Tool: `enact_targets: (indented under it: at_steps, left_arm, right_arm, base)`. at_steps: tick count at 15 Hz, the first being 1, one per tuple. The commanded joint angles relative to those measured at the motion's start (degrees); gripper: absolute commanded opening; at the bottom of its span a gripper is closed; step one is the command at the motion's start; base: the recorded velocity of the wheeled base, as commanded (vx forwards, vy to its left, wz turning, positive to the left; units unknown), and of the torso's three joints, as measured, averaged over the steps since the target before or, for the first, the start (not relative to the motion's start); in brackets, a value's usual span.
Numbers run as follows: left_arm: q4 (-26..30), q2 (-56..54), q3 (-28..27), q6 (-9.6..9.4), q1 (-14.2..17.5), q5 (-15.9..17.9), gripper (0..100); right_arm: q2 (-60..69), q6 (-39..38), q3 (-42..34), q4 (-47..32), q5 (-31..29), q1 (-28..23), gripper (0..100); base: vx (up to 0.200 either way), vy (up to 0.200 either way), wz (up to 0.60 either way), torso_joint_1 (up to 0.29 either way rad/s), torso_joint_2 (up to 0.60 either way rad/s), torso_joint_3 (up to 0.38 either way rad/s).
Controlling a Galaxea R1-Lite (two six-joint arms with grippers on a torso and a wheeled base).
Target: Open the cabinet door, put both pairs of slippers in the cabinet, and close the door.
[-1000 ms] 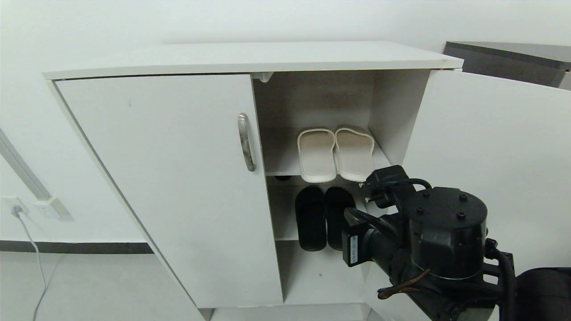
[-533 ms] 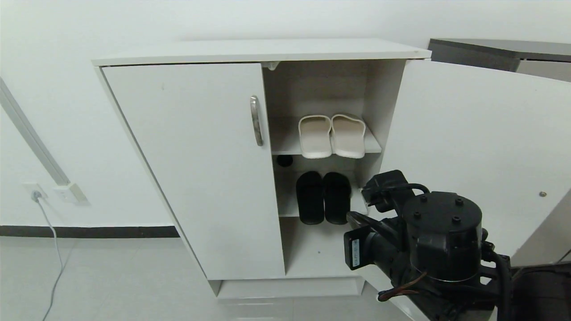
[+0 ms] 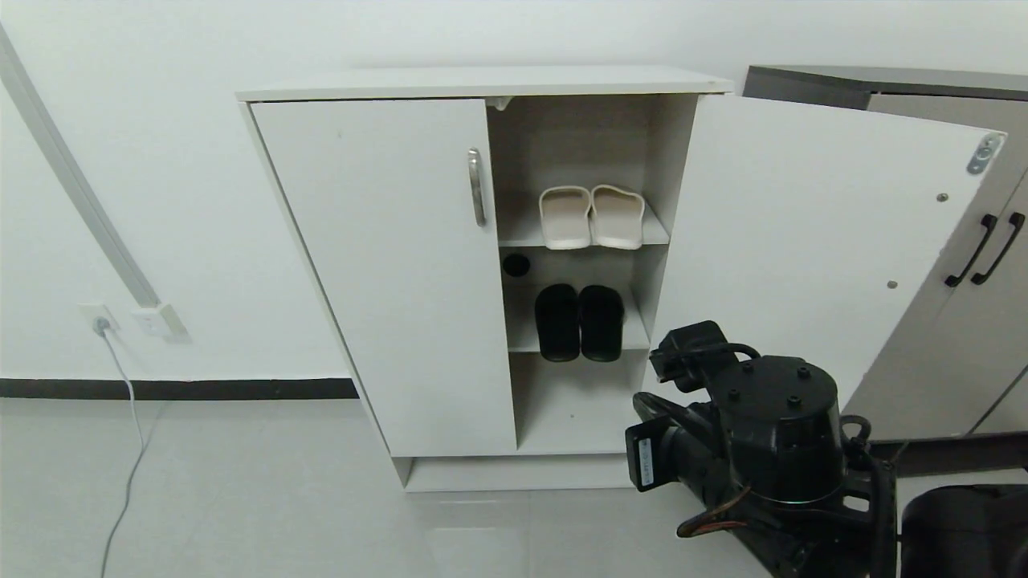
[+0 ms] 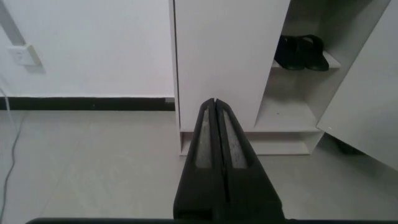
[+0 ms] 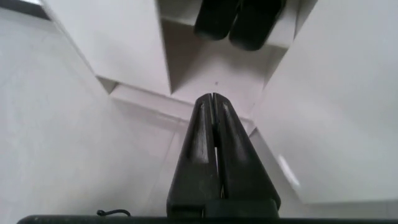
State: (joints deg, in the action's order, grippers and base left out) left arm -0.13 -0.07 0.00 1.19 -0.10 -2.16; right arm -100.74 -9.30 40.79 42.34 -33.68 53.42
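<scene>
Viewpoint retreated | black slippers (image 3: pixel 579 321), pale slippers (image 3: pixel 592 217) shelved (door (image 3: pixel 803 241) open) | left fingers (image 4: pixel 205 140), right fingers (image 5: pixel 202 140) closed

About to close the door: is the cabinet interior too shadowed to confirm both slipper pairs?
Head view: cabinet interior shaded, yet beige slippers above and black slippers below show clearly; no glare on the open door. Left wrist view: black pair dark but distinguishable.

right gripper (image 5: pixel 212 98), jaws pressed together: bottom bay (image 5: pixel 214 71) straight ahead gives passage | black slippers (image 5: pixel 239 18) fill the shelf beyond the tips, above that bay | open door (image 5: pixel 336 93) flanks 1 side, closed door (image 5: pixel 115 40) the other | left gripper (image 4: pixel 214 102): closed door blocks ahead of the jaws, bare floor (image 4: pixel 93 162) below them
</scene>
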Motion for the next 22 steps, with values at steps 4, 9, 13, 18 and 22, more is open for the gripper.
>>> enact_targets:
  at_steps: [4,9,13,18,22]
  left_arm:
    - [-0.04,0.07,0.0,0.04,0.01,-0.04,0]
    - [-0.04,0.07,0.0,0.04,0.01,-0.04,0]
    - [-0.04,0.07,0.0,0.04,0.01,-0.04,0]
    - [-0.04,0.07,0.0,0.04,0.01,-0.04,0]
    - [-0.04,0.07,0.0,0.04,0.01,-0.04,0]
  right_arm:
    - [-0.68,-0.01,-0.01,0.03,-0.16,-0.07,0]
    - [-0.77,-0.01,-0.1,-0.06,-0.16,-0.07,0]
    - [-0.86,-0.01,-0.1,-0.06,-0.16,-0.07,0]
    - [-1.3,-0.1,-0.01,0.03,-0.24,-0.16,0]
    - [-1.39,-0.01,-0.01,0.03,-0.24,-0.16,0]
  base:
    - [0.0,0.0,0.0,0.0,0.0,0.0]
    - [0.0,0.0,0.0,0.0,0.0,0.0]
    - [0.0,0.0,0.0,0.0,0.0,0.0]
    - [0.0,0.0,0.0,0.0,-0.03,-0.035]
    - [0.0,0.0,0.0,0.017,-0.28,-0.343]
